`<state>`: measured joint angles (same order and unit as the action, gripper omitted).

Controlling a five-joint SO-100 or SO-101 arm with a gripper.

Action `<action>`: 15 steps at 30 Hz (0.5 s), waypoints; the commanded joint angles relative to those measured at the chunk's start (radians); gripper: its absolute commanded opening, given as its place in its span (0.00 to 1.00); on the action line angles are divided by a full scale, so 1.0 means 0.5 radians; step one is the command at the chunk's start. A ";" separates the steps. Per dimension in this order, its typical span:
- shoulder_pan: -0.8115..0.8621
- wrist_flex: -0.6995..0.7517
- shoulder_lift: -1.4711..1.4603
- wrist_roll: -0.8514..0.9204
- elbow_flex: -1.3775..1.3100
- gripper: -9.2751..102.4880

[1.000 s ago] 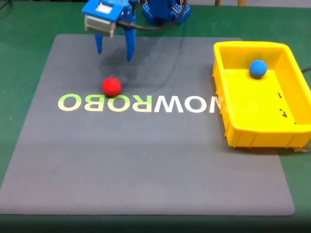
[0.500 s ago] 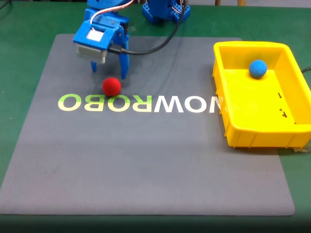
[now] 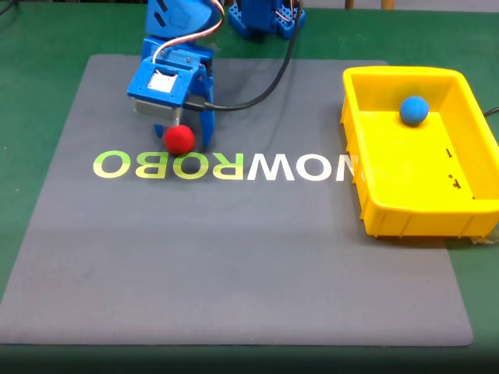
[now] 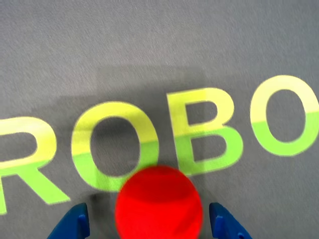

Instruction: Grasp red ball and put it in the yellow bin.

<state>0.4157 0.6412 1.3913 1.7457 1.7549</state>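
The small red ball (image 3: 178,139) rests on the grey mat just above the printed lettering. My blue gripper (image 3: 185,142) has come down over it, open, with one finger on each side of the ball. In the wrist view the red ball (image 4: 158,203) fills the bottom centre, and the two blue fingertips (image 4: 72,224) stand apart on either side with gaps to the ball. The yellow bin (image 3: 390,209) sits at the right edge of the mat, well away from the gripper.
A blue ball (image 3: 414,110) lies inside the bin near its far wall. The grey mat (image 3: 234,265) with ROBO lettering (image 3: 226,165) lies on a green table. The arm's blue base (image 3: 265,19) stands at the top, with a black cable (image 3: 257,93) trailing to the gripper.
The gripper has moved down and toward the camera from the mat's far edge, and now straddles the red ball. The ball and bin have not moved.
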 commanded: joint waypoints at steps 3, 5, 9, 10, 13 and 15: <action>-0.028 -0.049 -0.025 -0.037 -0.199 0.32; -0.028 -0.049 -0.040 -0.034 -0.209 0.32; -0.025 -0.049 -0.064 -0.021 -0.221 0.31; -0.025 -0.049 -0.074 -0.015 -0.224 0.30; -0.018 -0.049 -0.098 -0.006 -0.236 0.23; -0.018 -0.049 -0.110 0.003 -0.239 0.16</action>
<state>0.4080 0.6381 1.3238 1.7441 1.7073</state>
